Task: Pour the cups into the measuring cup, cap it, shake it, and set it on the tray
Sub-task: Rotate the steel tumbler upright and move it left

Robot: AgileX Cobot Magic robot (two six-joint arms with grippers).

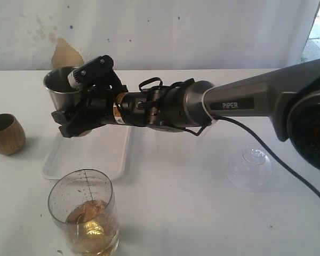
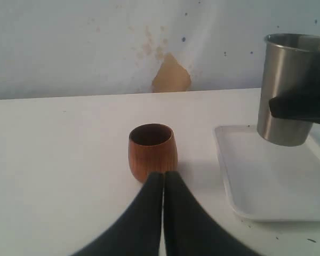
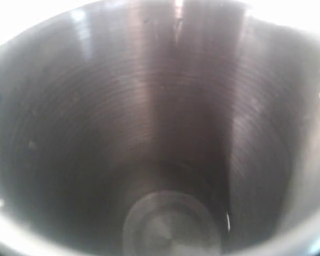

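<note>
My right gripper (image 1: 72, 102) is shut on the tall steel tumbler (image 1: 60, 85), upright over the far end of the white tray (image 1: 88, 160); whether it touches the tray I cannot tell. The right wrist view looks straight down into the steel tumbler (image 3: 160, 133), whose bottom looks bare. In the left wrist view a black finger (image 2: 301, 109) crosses the steel tumbler (image 2: 288, 88). The brown cup (image 2: 152, 152) stands upright just beyond my left gripper (image 2: 164, 174), which is shut on nothing. The measuring cup (image 1: 84, 213) stands at the front holding amber liquid.
A clear domed lid (image 1: 249, 168) lies on the table to the right, under my right arm. The brown cup (image 1: 6, 133) sits at the far left of the table, left of the tray (image 2: 266, 181). A white wall with a brown patch (image 2: 170, 74) closes the back.
</note>
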